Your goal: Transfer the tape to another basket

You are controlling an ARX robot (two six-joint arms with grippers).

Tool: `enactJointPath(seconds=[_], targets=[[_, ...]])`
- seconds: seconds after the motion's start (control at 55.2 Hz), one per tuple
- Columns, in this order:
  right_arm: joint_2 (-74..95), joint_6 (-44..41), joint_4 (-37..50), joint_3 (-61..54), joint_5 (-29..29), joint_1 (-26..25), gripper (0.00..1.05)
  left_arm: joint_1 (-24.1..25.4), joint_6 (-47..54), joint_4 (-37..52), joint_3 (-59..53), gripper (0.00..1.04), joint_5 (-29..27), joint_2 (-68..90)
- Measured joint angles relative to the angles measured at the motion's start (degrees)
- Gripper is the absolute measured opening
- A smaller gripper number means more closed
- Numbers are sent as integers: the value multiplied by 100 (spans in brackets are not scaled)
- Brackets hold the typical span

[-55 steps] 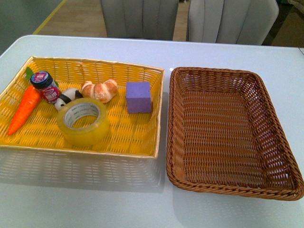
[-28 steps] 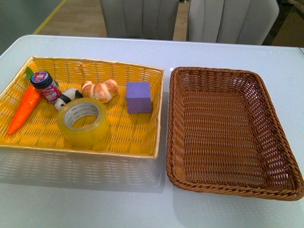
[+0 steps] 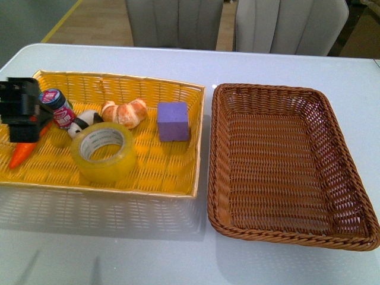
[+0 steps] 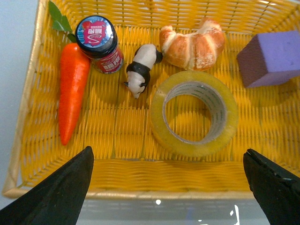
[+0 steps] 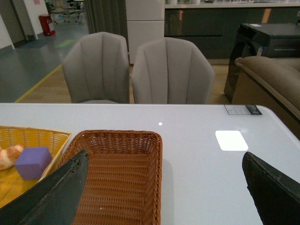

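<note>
The wide roll of translucent yellowish packing tape (image 4: 194,146) lies flat in the bright yellow woven basket (image 4: 117,136), which sits beside the dark brown wicker basket (image 3: 279,154). The left hand (image 4: 167,151) hovers nearby, spread wide. It should lower squarely, pinch one wall of the roll, and avoid the small panda figurine (image 4: 140,70).

Grey chairs (image 5: 171,70), white table (image 5: 206,159), perhaps sofa (image 5: 272,75)

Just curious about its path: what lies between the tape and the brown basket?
In the front view, only bare yellow weave and the yellow basket's rim lie between the tape and the brown basket. The purple block sits further back.
</note>
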Motion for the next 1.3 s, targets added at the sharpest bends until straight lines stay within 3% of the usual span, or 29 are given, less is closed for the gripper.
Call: enactJointPath(seconds=[0.344, 1.142, 1.178, 1.305], targets=[[0, 0, 0, 0, 0, 2, 96, -98, -179, 181, 1209, 96, -278, 2046], [0, 0, 0, 0, 0, 2, 96, -345, -776, 76, 2149, 96, -452, 3368], [0, 0, 0, 0, 0, 2, 96, -345, -782, 61, 2149, 95, -463, 3401], [0, 0, 0, 0, 0, 2, 96, -348, -852, 13, 2162, 74, -533, 3429]])
